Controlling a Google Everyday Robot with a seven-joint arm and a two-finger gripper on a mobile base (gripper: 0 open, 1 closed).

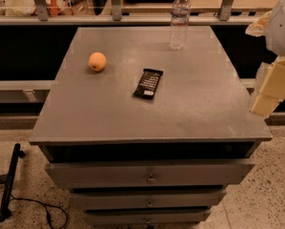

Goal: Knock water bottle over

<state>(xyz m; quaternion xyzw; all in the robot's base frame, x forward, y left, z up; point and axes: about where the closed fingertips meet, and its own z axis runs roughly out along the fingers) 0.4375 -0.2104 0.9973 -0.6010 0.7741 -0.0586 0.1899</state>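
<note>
The water bottle (179, 20) is a slim clear plastic bottle with a white cap. It stands upright near the far edge of the grey cabinet top (189, 109), right of centre. My gripper (269, 90) is at the right edge of the view, beside the cabinet's right side and off its top. It is well to the right of the bottle and nearer the camera, and it touches nothing.
An orange fruit (97, 61) lies on the left of the top. A black snack bar (148, 83) lies near the middle. Drawers (149, 173) sit below the front edge. A glass railing (132, 4) runs behind the cabinet. A black pole and cable (8, 185) lie on the floor at left.
</note>
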